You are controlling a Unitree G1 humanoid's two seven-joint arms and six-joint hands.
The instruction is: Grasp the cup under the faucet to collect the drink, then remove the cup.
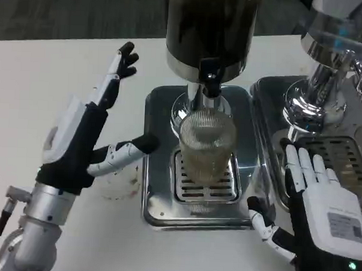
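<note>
No text, brand or number can be read. The only label is a white sticker on the back of the right hand [333, 217], carrying a small dark code patch and lines of print too blurred to make out.

Dispenser tank [211, 29] top cropped, right machine [334, 70] cut off

Clear ribbed cup [207, 150], upright on the slotted drip tray [160, 194], directly under the black faucet [210, 77], holding pale drink low inside
</note>
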